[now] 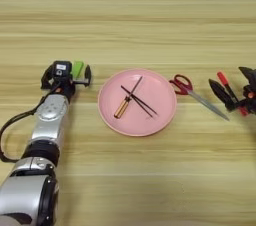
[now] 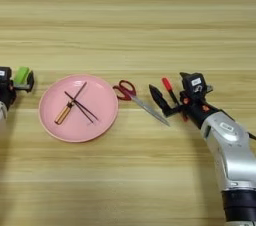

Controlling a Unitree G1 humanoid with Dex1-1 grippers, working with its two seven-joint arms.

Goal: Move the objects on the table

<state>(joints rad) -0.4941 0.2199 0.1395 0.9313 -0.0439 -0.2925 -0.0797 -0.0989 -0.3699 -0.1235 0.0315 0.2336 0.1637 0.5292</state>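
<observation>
table (image 1: 150,20): striped wood, matt | plate (image 1: 165,112): smooth pink | scissors (image 1: 197,97): metal blades, red handles

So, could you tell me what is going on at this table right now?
Both arms are at work. The left gripper is at the green block, left of the pink plate; the right gripper straddles the pen, right of the scissors. Neither is clamped yet. A wooden-handled tool and black sticks lie on the plate.
</observation>
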